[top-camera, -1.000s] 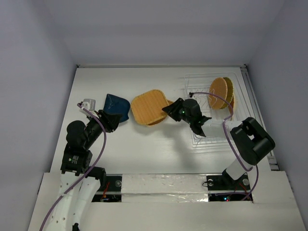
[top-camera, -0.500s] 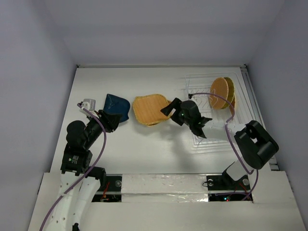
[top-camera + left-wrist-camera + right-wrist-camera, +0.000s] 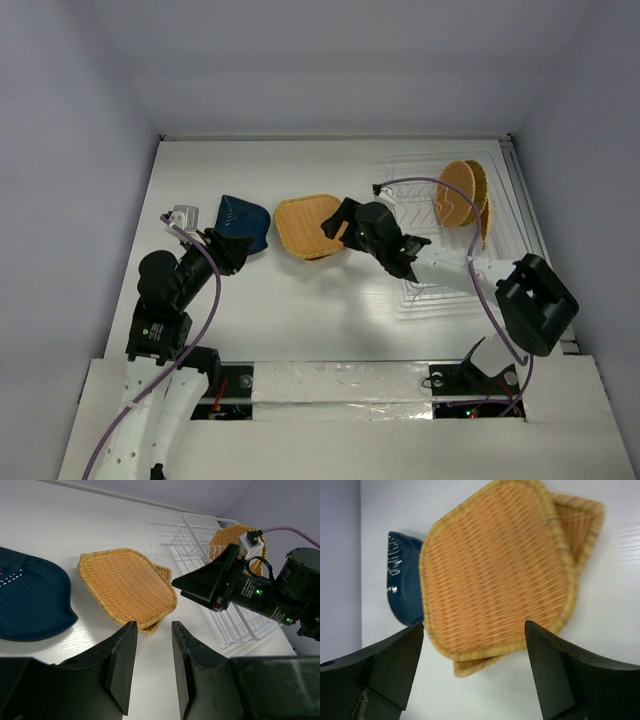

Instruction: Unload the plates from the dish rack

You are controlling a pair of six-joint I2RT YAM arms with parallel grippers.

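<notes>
- Right hand (image 3: 336, 222) hangs with its jaws spread wide and nothing between them, just left of the dish rack (image 3: 432, 292), over the rack-side edge of the stacked orange plates (image 3: 303, 227).
- In the right wrist view, the two dark fingers (image 3: 559, 672) frame the stack with a broad gap, and neither touches the wicker.
- Two of these orange plates lie flat on the white surface (image 3: 300, 320). The upper one is shifted, so a corner of the lower one shows on the side toward the rack.
- More orange plates, the rack plates (image 3: 457, 194), stand on edge between the white wires at the far right part of the rack. They overlap, so their number is hard to tell.
- The near part of the rack shows only bare wires.
- The dark blue plate (image 3: 243, 222) lies flat on the surface farther left of the rack, beyond the orange stack and apart from it.
- The left hand (image 3: 226, 250) sits farthest from the rack, at the near edge of the blue plate.
- In the left wrist view its fingers (image 3: 121, 667) stand a narrow gap apart, gripping nothing, above bare surface just beside the orange stack.
- The right arm reaches from its base across the near-left corner of the rack.
</notes>
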